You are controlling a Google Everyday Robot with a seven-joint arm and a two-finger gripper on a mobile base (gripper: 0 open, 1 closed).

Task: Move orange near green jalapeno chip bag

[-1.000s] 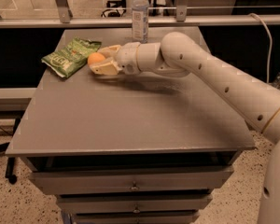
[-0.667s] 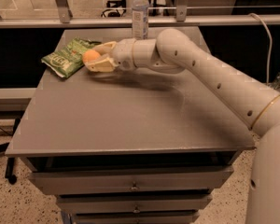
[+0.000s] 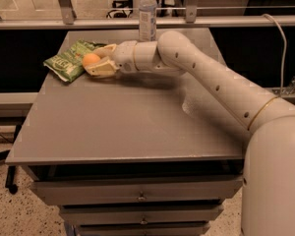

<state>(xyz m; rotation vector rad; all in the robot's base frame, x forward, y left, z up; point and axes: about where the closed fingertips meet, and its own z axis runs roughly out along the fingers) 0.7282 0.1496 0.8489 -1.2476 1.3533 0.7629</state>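
The orange [image 3: 90,59] sits between the two pale fingers of my gripper [image 3: 95,61], at the far left of the grey table [image 3: 128,122]. The gripper is shut on it and holds it low over the tabletop. The green jalapeno chip bag [image 3: 69,60] lies flat at the table's far left corner, right beside the orange on its left; the orange is at the bag's right edge. My white arm reaches in from the right across the back of the table.
A clear plastic bottle [image 3: 147,14] stands upright at the table's back edge, just behind my wrist. Metal rails and a ledge run behind the table. Drawers [image 3: 137,196] are below the tabletop's front edge.
My gripper has carried the orange further left, toward the chip bag, and now it sits against the bag's right edge.
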